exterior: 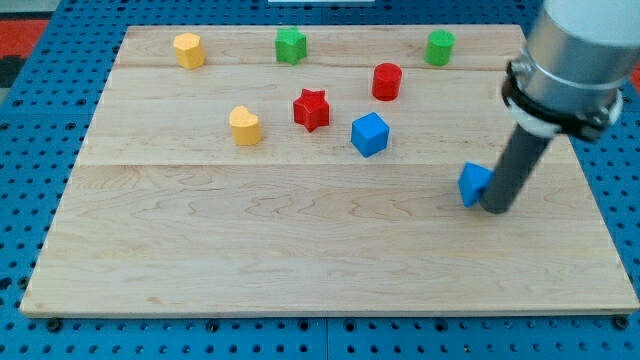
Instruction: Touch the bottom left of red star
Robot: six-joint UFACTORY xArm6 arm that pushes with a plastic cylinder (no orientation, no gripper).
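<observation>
1. Wood planks make up the counter [300, 250], and a blue board full of holes [30, 150] shows all around its edges.
2. My tip [497, 208] is the end effector. It is a plain dark rod with nothing to open or shut, and it holds nothing.
3. My tip sits near the counter's edge at the view's right, touching or just beside a small blue block [474, 184] on its left. I cannot make out that block's shape.
4. The red star [311, 109] is well apart from my tip, up and to the view's left.
5. A blue cube [369, 134] sits between my tip and the red star, just beside the star.
6. A red cylinder [387, 81] is up and left of my tip.
7. A yellow heart [245, 126] is left of the star.
8. Along the edge at the view's top are a yellow block [188, 49], a green star [290, 45] and a green cylinder [439, 47].
9. Bare wood lies left of my tip, wide and open, across the view's bottom half.
</observation>
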